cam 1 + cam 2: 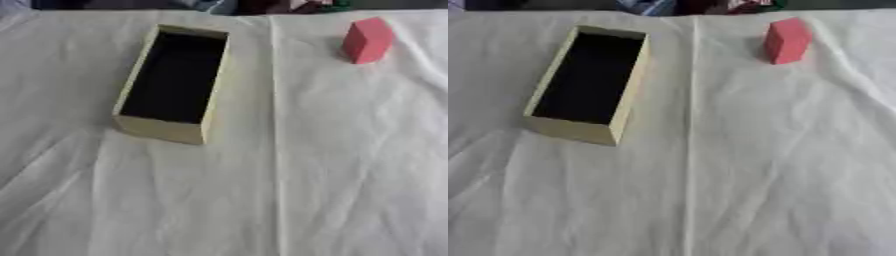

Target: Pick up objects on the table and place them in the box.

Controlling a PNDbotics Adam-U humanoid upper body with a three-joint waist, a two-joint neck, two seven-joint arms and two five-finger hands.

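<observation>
A red block (367,40) stands on the white cloth (332,165) at far right, well apart from the open tan box (166,131) at left; bare creased cloth lies between; neither hand shows, so their state is unknowable

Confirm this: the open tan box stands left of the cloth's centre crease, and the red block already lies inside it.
Not right. The red block is not in the box; it stands on the white cloth at the far right, well apart from the box. The left eye view shows the box's dark inside empty. The box does stand open, left of the crease.
</observation>
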